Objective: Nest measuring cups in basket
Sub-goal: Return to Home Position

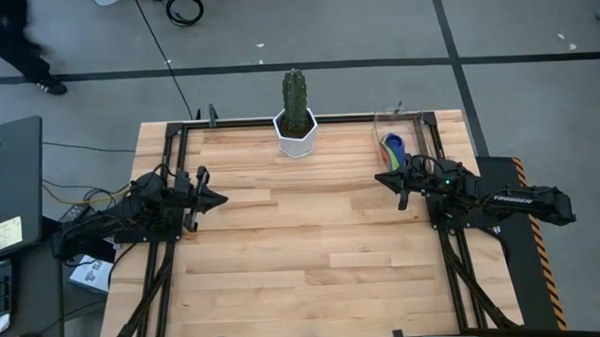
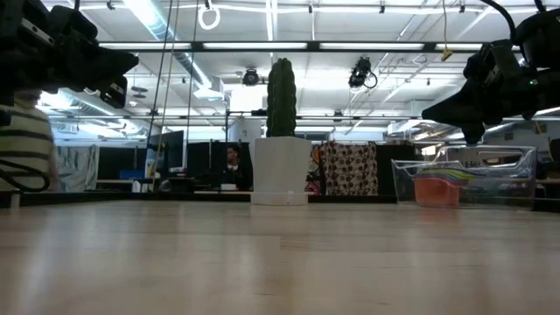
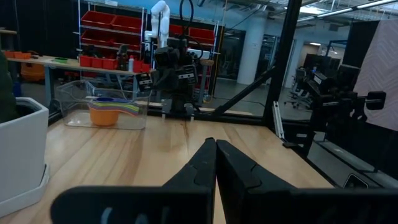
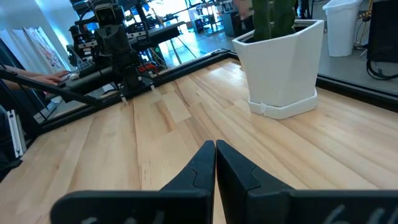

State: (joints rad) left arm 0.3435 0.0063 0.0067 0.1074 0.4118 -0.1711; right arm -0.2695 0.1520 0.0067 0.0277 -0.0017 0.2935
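The clear basket (image 1: 397, 137) stands at the table's far right corner, also seen as the basket (image 2: 464, 179) in the low view and the basket (image 3: 102, 104) in the left wrist view. The measuring cups (image 3: 111, 111) sit nested inside it, an orange one outermost with coloured handles fanned at the top; the cups (image 1: 392, 150) show blue and green from above. My left gripper (image 1: 219, 199) hovers shut over the table's left side. My right gripper (image 1: 381, 179) hovers shut just near of the basket. Both touch nothing.
A white faceted pot with a green cactus (image 1: 295, 117) stands at the middle of the far edge. Black frame rails (image 1: 170, 183) run along the left, right and far edges. The wooden table top (image 1: 303, 248) lies bare between the arms.
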